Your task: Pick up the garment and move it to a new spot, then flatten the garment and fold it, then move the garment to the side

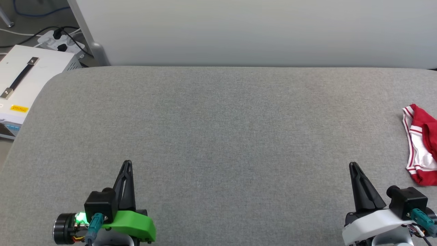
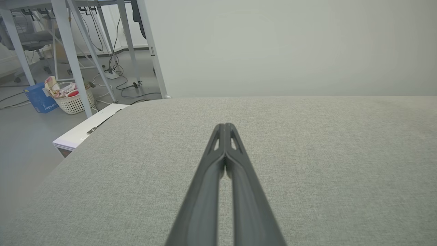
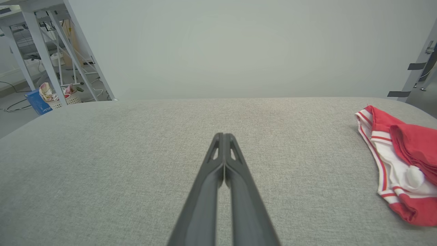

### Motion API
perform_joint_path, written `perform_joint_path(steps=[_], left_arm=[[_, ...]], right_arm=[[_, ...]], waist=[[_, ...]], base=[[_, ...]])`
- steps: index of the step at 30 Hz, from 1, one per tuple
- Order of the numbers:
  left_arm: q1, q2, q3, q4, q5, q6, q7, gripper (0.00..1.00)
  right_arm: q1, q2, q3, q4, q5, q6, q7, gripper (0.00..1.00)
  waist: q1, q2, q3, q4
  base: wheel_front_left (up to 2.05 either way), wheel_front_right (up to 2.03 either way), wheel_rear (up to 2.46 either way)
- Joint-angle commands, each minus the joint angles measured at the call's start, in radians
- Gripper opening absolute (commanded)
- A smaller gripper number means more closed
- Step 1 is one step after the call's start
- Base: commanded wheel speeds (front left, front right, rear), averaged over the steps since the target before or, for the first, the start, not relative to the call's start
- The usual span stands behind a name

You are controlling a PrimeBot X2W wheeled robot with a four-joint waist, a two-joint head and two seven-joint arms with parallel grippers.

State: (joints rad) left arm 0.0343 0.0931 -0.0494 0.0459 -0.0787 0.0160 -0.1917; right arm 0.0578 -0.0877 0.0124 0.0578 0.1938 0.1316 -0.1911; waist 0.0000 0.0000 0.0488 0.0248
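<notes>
Both jaws closed | garment (image 1: 420, 147) folded, apart, right of right jaws

Folded red-and-white jersey garment (image 1: 421, 147) lies on the grey fabric-covered table (image 1: 218, 130), far right (partly cut off by the frame). Black two-finger left gripper (image 1: 127, 163) over near left, right gripper (image 1: 353, 165) near right, garment beyond-right of it, apart. White box with black strap handle (image 1: 27, 78) off the table's left corner.

Soft, even light fills every view, bright without glare; the grey counter (image 1: 218, 136) shows its weave crisply and carries almost no shadow. The wrist views bow its far edge and lean the pale metal legs (image 2: 70, 51); the left claw (image 2: 225, 125) softens toward the lens.
</notes>
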Motion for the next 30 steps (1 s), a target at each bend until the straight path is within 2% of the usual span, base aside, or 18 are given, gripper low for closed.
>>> perform_joint_path(steps=[1,30], left_arm=[[-0.009,-0.006,0.006,-0.006,0.012,-0.004,0.007,0.00],[-0.017,-0.018,0.019,-0.018,0.033,-0.008,0.065,0.00]], right_arm=[[-0.015,0.003,-0.003,-0.008,-0.016,0.000,0.006,0.00],[-0.028,0.014,-0.006,-0.024,-0.072,0.000,0.064,0.00]], waist=[[0.0000,0.0000,-0.001,0.000],[0.0000,0.0000,-0.016,-0.008]], base=[[0.00,0.00,0.00],[0.00,0.00,0.00]])
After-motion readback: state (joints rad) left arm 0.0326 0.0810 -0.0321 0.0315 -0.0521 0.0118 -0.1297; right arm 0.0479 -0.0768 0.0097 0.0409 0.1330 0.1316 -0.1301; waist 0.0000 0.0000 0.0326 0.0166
